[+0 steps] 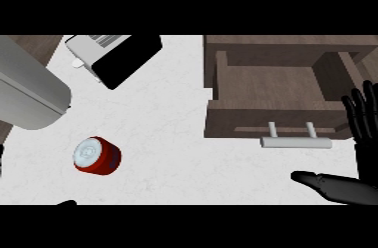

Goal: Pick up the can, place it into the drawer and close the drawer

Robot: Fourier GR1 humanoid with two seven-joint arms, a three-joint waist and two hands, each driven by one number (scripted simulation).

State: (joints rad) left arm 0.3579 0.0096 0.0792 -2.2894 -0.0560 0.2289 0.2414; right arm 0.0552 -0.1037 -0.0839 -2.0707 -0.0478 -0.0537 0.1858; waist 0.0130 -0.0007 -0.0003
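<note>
No text, label, brand or number can be read; the can's (pixel 97 155) markings are illegible.

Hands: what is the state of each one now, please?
Left hand: only a sliver shows, cannot tell.
Right hand: open, fingers straight, holding nothing.

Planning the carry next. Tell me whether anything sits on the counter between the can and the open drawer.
Nothing visible does. The red can lies at the left, the open drawer at the upper right, with only bare white counter between them.
</note>
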